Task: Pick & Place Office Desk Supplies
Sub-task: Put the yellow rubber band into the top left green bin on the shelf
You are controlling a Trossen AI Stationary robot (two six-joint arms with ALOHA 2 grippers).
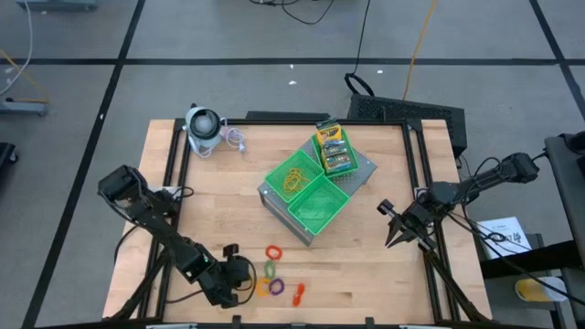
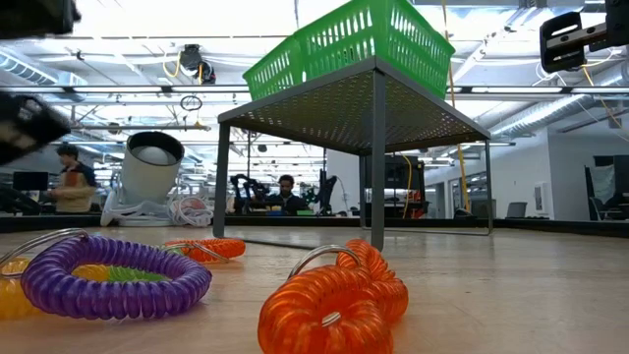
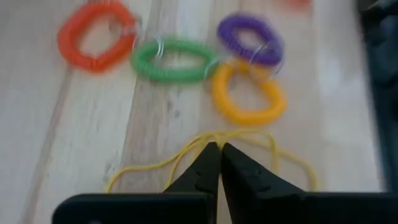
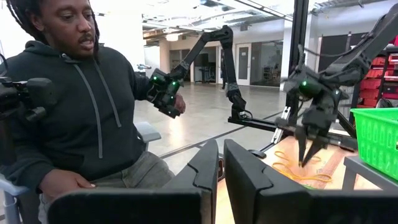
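Yellow band: a thin rubber band [image 3: 205,152] lies on the wooden table [image 1: 366,265], looping round the tips of the left gripper [image 3: 219,152].
Left gripper fingers: pressed together at the tips, pinching a strand of that band, near the table's front edge.
Coil rings: red-orange [image 3: 96,37], green [image 3: 173,60], purple [image 3: 250,42] and yellow [image 3: 249,93] rings lie on the table just beyond the band; the green one touches both the red-orange and the yellow.
Right gripper [image 1: 395,236]: hangs off the tray stand's right side, fingers closed, nothing in them.
Tray stand [image 1: 366,169]: grey, mid-table, three green trays.
Far tray: packs of batteries.
Left tray: a tangle of yellow rubber bands [image 1: 294,177].
Near tray [image 1: 318,206]: empty.
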